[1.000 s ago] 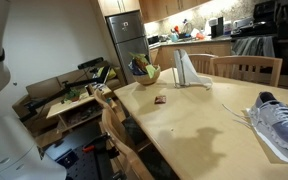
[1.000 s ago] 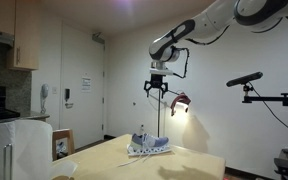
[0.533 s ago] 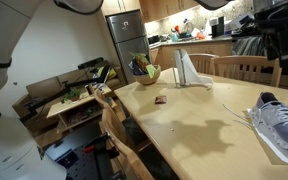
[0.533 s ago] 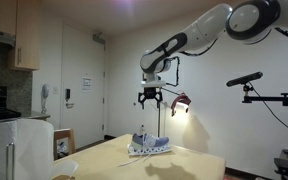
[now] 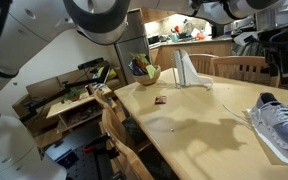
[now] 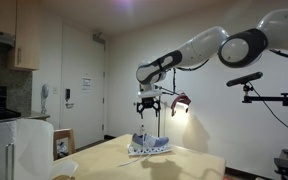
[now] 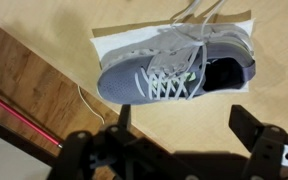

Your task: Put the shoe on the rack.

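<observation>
Jaws hang spread wide above the shoe (image 7: 174, 68), lying on white paper (image 7: 110, 42).

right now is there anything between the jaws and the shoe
Nothing visible does. In an exterior view the gripper hangs in open air right above the shoe. The wrist view shows the shoe on its white sheet below the spread jaws, with nothing lying over it.
</observation>
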You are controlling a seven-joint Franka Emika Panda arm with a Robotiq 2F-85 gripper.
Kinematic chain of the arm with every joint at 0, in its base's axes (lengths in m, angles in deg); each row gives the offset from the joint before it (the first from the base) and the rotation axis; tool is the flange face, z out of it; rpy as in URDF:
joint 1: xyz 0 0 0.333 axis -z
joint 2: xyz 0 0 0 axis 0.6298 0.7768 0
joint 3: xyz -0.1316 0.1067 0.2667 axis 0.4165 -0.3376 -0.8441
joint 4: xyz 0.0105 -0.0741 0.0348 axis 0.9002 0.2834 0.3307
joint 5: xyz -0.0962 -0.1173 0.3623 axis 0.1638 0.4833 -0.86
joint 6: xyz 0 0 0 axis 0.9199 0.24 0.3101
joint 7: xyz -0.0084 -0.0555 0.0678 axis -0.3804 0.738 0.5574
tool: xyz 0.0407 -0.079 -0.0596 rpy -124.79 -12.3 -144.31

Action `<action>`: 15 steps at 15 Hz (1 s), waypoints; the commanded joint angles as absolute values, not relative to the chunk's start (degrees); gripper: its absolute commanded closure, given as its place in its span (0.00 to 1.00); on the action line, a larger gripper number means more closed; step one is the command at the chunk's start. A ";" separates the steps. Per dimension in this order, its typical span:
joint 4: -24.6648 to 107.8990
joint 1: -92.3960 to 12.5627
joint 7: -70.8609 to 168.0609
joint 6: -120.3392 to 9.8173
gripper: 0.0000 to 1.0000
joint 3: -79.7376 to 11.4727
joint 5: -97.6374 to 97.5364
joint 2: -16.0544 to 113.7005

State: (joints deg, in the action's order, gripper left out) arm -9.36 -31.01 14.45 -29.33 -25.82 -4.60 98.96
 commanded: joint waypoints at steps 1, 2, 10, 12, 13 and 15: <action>-18.41 -30.21 11.88 -23.69 0.00 -26.63 -4.25 103.89; -19.89 -30.39 11.11 -23.14 0.00 -26.52 -3.95 104.85; -17.84 -32.16 11.35 -24.82 0.00 -26.05 -4.46 104.71; -17.84 -32.12 11.35 -24.82 0.00 -26.05 -4.46 104.78; -17.84 -32.05 11.35 -24.82 0.00 -26.05 -4.46 104.78; -18.42 -32.60 11.63 -24.90 0.00 -25.46 -3.53 105.88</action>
